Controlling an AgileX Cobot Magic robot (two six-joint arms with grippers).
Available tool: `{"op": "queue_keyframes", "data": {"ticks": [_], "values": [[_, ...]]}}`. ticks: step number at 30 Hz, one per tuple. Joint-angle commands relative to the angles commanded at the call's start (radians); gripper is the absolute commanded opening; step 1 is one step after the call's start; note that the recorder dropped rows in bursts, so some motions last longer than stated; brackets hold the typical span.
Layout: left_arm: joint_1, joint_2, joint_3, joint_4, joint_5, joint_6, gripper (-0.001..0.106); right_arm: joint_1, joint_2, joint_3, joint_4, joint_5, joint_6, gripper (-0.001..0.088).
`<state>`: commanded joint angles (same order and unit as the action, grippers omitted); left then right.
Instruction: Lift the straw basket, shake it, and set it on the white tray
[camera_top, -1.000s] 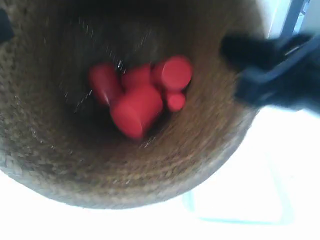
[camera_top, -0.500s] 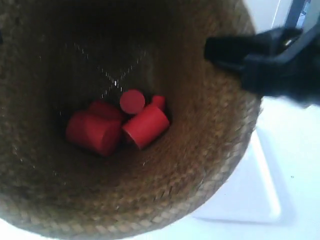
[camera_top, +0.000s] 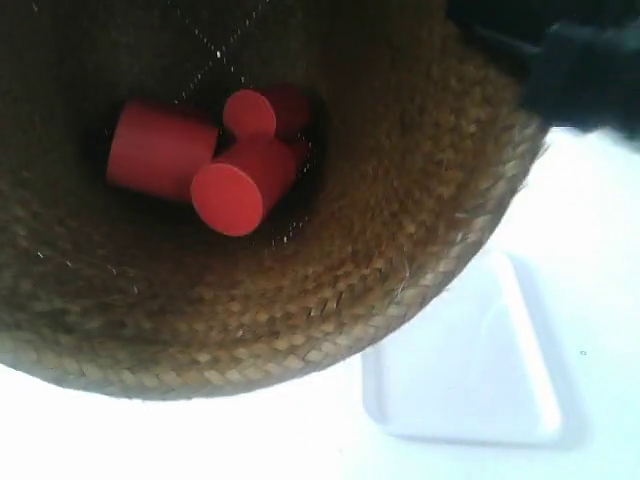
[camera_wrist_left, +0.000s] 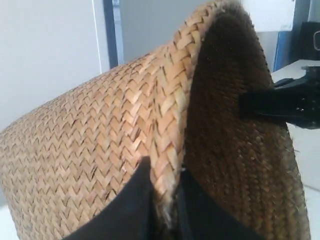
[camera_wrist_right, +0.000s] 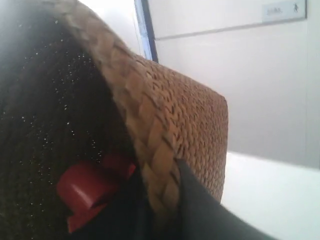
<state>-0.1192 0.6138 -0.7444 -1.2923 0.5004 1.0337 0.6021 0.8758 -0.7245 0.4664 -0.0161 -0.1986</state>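
The straw basket (camera_top: 400, 260) fills most of the exterior view, held up in the air with its mouth toward the camera. Several red cylinders (camera_top: 200, 165) lie at its bottom. My left gripper (camera_wrist_left: 165, 192) is shut on the braided rim (camera_wrist_left: 172, 130), one finger outside and one inside. On the opposite side my right gripper (camera_wrist_right: 160, 200) is shut on the rim (camera_wrist_right: 145, 135) too; it shows as a dark shape (camera_top: 560, 60) at the exterior view's upper right. The white tray (camera_top: 470, 370) lies flat on the table below the basket, at the lower right.
The table (camera_top: 600, 250) is white around the tray. Pale walls and a dark vertical post (camera_wrist_left: 110, 32) stand behind the basket in the wrist views. A red cylinder (camera_wrist_right: 85, 187) shows inside the basket by my right gripper.
The basket has shifted up and left in the exterior view, so more of the tray shows. The red cylinders tumbled to a new arrangement higher in the view. Both grips held.
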Motion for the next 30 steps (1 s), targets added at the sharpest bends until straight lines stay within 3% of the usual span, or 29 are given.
{"op": "queue_keyframes", "data": {"ticks": [4,6,9,12,14,16,19,22,25,27,30], "values": [[0.0,-0.054,-0.113,0.008,0.029,0.041,0.0,0.008,-0.107,-0.118,-0.023,0.166,-0.006,0.0],[0.002,-0.04,-0.077,0.036,0.0,0.035,0.0,0.005,-0.09,-0.072,-0.105,0.143,-0.009,0.0],[0.002,0.018,-0.004,-0.061,-0.005,0.035,0.0,-0.005,0.033,0.006,-0.113,0.073,0.021,0.0],[0.002,-0.021,-0.071,-0.106,0.067,0.082,0.0,0.008,-0.028,-0.062,-0.07,0.171,0.089,0.0],[0.002,-0.05,-0.105,-0.035,0.065,0.083,0.0,0.014,-0.093,-0.093,-0.09,0.18,0.081,0.0],[0.005,-0.043,-0.063,0.058,0.038,0.037,0.0,0.011,-0.098,-0.056,-0.166,0.114,0.063,0.0],[0.006,0.005,0.02,0.043,-0.012,-0.016,0.0,-0.001,-0.02,0.005,-0.18,0.049,0.078,0.0],[0.006,-0.042,-0.042,-0.022,0.043,0.004,0.0,0.006,-0.082,-0.073,-0.15,0.11,0.122,0.0],[0.006,-0.081,-0.124,-0.033,0.024,0.011,0.0,0.016,-0.165,-0.13,-0.15,0.126,0.111,0.0],[0.007,-0.067,-0.103,0.013,0.014,0.014,0.0,0.013,-0.151,-0.101,-0.173,0.131,0.071,0.0],[0.007,0.004,-0.01,0.015,-0.014,0.01,0.0,-0.002,-0.016,-0.009,-0.194,0.094,0.068,0.0]]}}
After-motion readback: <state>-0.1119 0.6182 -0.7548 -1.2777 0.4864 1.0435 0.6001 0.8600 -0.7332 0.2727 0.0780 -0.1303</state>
